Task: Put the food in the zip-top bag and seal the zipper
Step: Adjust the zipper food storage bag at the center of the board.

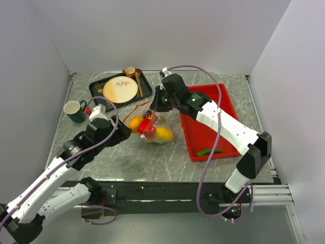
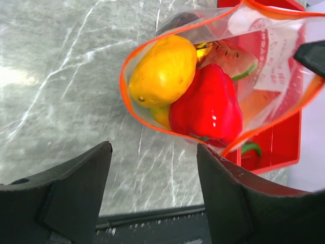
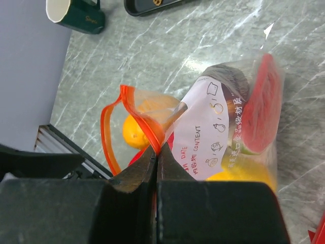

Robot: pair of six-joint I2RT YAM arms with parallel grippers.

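The zip-top bag (image 1: pixel 154 129) lies mid-table, its mouth held open. My right gripper (image 1: pixel 161 105) is shut on its orange-red zipper strip (image 3: pixel 147 124) and lifts that edge. In the bag are a red pepper (image 2: pixel 208 107), an orange-yellow fruit (image 2: pixel 162 71), a watermelon slice (image 3: pixel 259 107), a dark purple fruit (image 3: pixel 228 81) and a yellow mango (image 1: pixel 163 133). A green chili (image 1: pixel 209 151) lies in the red tray (image 1: pixel 223 109). My left gripper (image 2: pixel 155 152) is open and empty just short of the mouth, also seen from above (image 1: pixel 128 132). No cauliflower or slider shows.
A black tray (image 1: pixel 96 87) with a beige plate (image 1: pixel 120 89), a spoon and a small cup stands at the back left. A green mug (image 1: pixel 76 111) stands at the left, a small red object beside it. Grey walls close in the table.
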